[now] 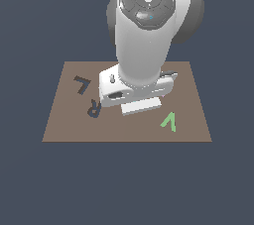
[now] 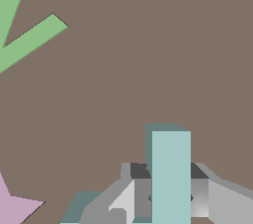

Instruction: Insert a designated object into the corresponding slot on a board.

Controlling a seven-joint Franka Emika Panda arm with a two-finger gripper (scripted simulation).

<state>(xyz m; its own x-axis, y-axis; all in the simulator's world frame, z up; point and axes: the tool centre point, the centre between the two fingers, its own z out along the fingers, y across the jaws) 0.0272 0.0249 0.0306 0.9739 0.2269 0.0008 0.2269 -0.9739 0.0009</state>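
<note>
The light-teal L-shaped block [image 2: 170,173] stands between the two grey fingers [image 2: 142,196] of my gripper [image 2: 170,191], which press on its sides; the gripper is shut on it, low over the brown board [image 2: 148,70]. In the exterior view the arm's hand [image 1: 136,90] sits close above the middle of the board [image 1: 124,130] and hides the block. The dark grey L-shaped slot [image 1: 82,85] lies near the board's far corner on the exterior view's left, well apart from the hand.
A dark grey R-shaped recess [image 1: 93,107] lies just in front of the L slot. A green V-shaped piece [image 1: 169,121] [image 2: 24,35] rests on the board toward the exterior view's right. A pink star [image 2: 12,205] lies close to the gripper in the wrist view.
</note>
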